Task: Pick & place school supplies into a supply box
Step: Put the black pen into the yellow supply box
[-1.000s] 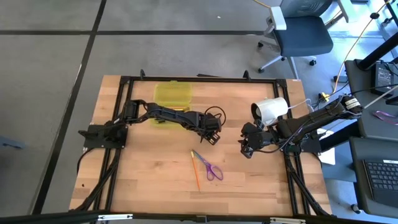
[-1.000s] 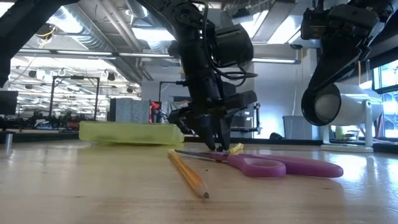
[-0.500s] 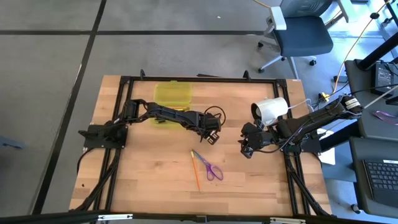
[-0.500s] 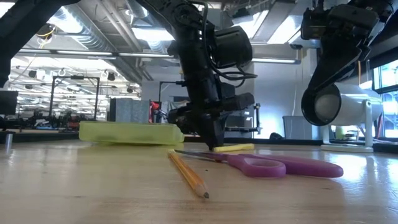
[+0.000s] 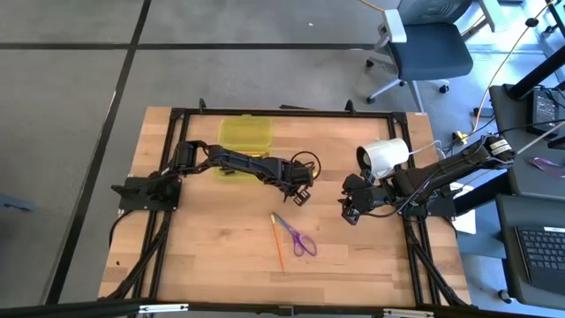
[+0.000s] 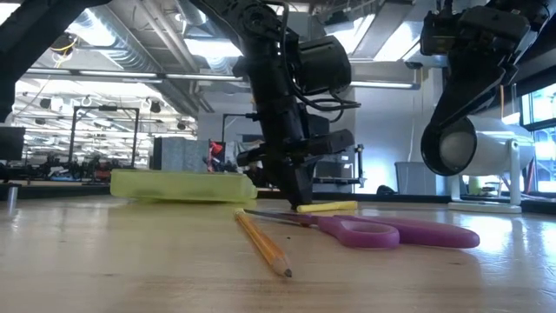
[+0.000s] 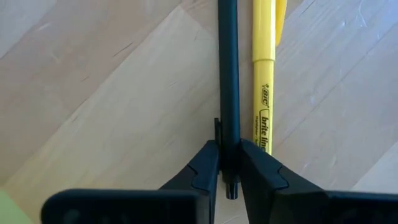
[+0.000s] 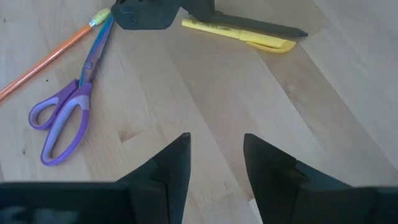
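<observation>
We work on a pale wooden table (image 5: 212, 256) in an open lab, an office chair (image 5: 424, 49) standing behind its far edge. The thing in hand is a black pen (image 7: 228, 81), slim, dark and straight, lying at mid-table just beside a yellow highlighter (image 7: 263, 93), the two nearly parallel. Our left gripper (image 7: 229, 165) has its fingers pinched tight on the pen near one end, low at the wood, seemingly so the highlighter stays put when we lift. The supply box (image 5: 244, 134), translucent yellow-green, waits near the far edge, not far from the pen. An orange pencil (image 5: 278, 243) and purple-handled scissors (image 5: 298, 237) lie nearer the front. Our right gripper (image 8: 214, 158) hovers nearby with fingers spread, holding nothing, beside a white cylinder (image 5: 384, 157).
</observation>
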Controlling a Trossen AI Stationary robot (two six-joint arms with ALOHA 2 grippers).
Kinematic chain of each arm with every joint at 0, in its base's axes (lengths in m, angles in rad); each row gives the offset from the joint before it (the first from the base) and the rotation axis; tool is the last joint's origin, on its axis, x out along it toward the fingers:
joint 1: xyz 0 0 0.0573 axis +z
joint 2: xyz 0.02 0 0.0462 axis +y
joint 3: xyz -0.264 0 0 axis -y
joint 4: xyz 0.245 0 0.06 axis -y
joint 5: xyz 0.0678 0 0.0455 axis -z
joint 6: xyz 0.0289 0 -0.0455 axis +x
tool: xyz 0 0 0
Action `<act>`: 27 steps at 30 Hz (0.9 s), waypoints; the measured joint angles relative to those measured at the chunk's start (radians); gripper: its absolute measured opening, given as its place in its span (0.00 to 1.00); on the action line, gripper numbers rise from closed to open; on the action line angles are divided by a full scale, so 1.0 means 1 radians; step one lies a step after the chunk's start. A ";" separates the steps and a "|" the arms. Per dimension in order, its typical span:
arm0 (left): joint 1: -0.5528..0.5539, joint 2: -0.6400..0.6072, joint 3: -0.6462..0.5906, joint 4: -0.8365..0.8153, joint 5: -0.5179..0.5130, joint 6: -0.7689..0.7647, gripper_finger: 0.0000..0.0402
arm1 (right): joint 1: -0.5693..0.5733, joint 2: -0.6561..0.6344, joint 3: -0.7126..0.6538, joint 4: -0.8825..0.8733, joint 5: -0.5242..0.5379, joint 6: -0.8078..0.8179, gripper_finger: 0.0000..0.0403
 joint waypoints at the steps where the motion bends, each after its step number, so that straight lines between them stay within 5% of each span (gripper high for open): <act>1: 0.000 -0.001 0.000 -0.001 -0.001 0.005 0.09 | 0.000 0.000 0.000 0.000 0.000 0.000 0.38; 27: 0.009 -0.002 0.094 -0.081 -0.013 0.096 0.09 | 0.000 0.000 0.000 0.000 0.000 -0.001 0.38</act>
